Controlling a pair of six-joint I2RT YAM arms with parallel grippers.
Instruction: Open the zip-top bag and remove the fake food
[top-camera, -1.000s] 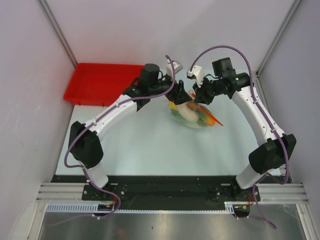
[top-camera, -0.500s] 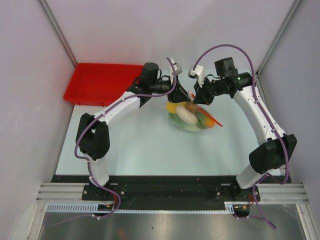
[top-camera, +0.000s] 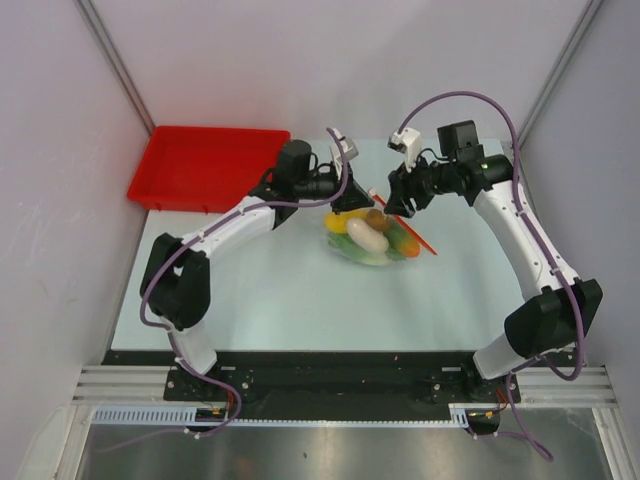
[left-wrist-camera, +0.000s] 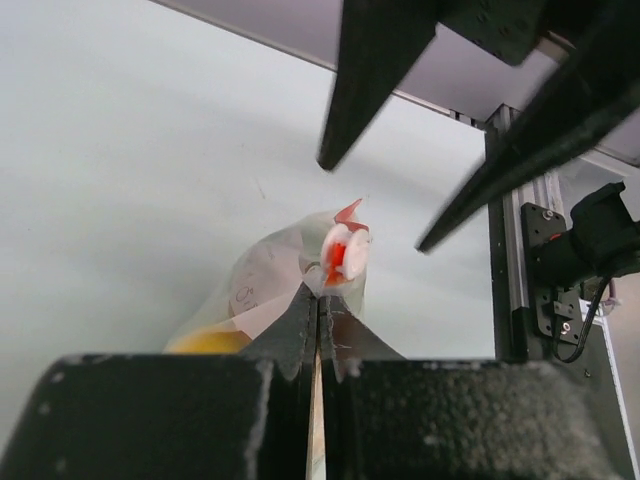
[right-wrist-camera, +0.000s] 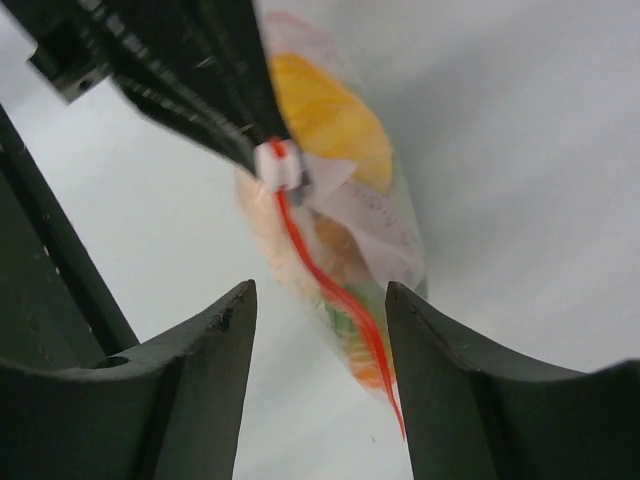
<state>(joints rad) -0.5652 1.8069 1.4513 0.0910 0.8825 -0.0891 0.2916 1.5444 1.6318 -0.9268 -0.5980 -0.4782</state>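
The zip-top bag (top-camera: 370, 245) is a small clear floppy pouch held up over the middle of the worktop (top-camera: 270, 290), between the 2 arms. A thin red-orange zip strip (right-wrist-camera: 360, 335) runs along its mouth, with a white slider (right-wrist-camera: 280, 166) at one end. The fake food (top-camera: 368, 237) is all inside it. From above, a white oblong piece sits in the middle, with yellow to its left, a small brown piece behind it, green below and orange-red on the right.

The left gripper (left-wrist-camera: 318, 302) is closed tight on the bag's top edge, right beside the slider, with the plastic pinched between its fingers. The right gripper (right-wrist-camera: 320, 290) is partly open and grips nothing. In its wrist view the zip strip shows in the gap between its fingers, apart from both.

The right wrist view is blurred, so the food there is only patches of yellow, orange and green. In the left wrist view the gripper's own body covers most of the bag, leaving just the slider end and a bit of yellow. I cannot tell whether the mouth is zipped shut or partly open.
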